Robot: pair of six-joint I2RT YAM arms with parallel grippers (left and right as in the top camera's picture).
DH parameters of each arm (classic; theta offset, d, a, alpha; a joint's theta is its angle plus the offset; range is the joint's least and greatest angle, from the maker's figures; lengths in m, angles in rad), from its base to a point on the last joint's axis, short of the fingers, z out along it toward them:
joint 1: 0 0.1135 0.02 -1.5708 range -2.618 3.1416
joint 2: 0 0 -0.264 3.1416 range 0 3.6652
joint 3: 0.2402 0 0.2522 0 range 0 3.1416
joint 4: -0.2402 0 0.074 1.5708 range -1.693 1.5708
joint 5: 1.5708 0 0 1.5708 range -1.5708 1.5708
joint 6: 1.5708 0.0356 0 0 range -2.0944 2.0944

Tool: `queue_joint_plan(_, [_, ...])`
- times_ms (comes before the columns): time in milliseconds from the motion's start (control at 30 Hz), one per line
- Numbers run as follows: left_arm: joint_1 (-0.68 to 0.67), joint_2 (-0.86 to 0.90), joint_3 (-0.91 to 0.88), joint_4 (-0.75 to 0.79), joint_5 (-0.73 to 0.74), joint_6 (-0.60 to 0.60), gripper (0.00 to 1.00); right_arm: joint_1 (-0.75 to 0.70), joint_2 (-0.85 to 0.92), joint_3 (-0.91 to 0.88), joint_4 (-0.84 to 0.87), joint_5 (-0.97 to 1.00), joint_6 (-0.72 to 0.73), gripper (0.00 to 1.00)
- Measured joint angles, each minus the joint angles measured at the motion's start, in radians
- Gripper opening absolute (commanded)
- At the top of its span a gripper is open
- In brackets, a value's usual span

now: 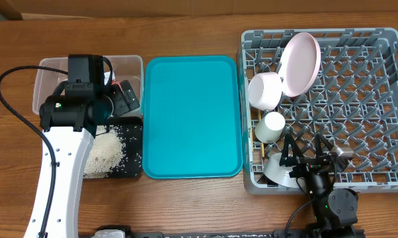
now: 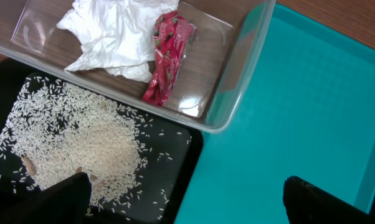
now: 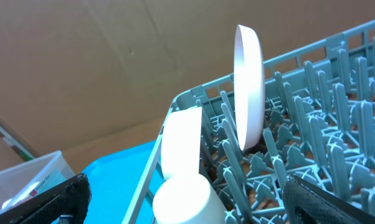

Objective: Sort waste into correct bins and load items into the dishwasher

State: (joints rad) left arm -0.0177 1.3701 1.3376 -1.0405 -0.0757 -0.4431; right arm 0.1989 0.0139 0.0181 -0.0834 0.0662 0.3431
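The crumpled white napkin (image 2: 113, 31) and the red wrapper (image 2: 169, 56) lie in the clear tub (image 1: 53, 66). Rice grains (image 2: 81, 143) are heaped in the black tray (image 1: 134, 152). My left gripper (image 2: 187, 205) is open and empty above the black tray's edge, next to the teal tray; it also shows in the overhead view (image 1: 123, 99). The pink plate (image 1: 299, 63), white bowl (image 1: 265, 90) and white cup (image 1: 273, 125) stand in the grey rack (image 1: 384, 36). Thin wooden chopsticks (image 1: 257, 140) lie by the rack's left wall. My right gripper (image 1: 301, 158) is open and empty, just short of the cup (image 3: 187, 199).
The flat teal tray (image 1: 192, 119) lies between the bins and the rack, with nothing on it. The rack's upright pegs (image 3: 337, 124) stand close around my right gripper. A black cable (image 1: 14, 99) loops left of the tub.
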Motion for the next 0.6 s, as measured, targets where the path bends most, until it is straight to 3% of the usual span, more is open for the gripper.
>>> queue_joint_plan(367, [0.000, 0.000, 0.000, 0.000, 0.000, 0.000, 1.00, 0.000, 0.000, 0.000, 0.006, -0.015, -0.052, 1.00])
queue_joint_plan(600, [0.000, 0.000, 0.000, 0.000, 0.000, 0.000, 1.00, 0.000, 0.000, 0.000, 0.007, -0.040, -0.190, 1.00])
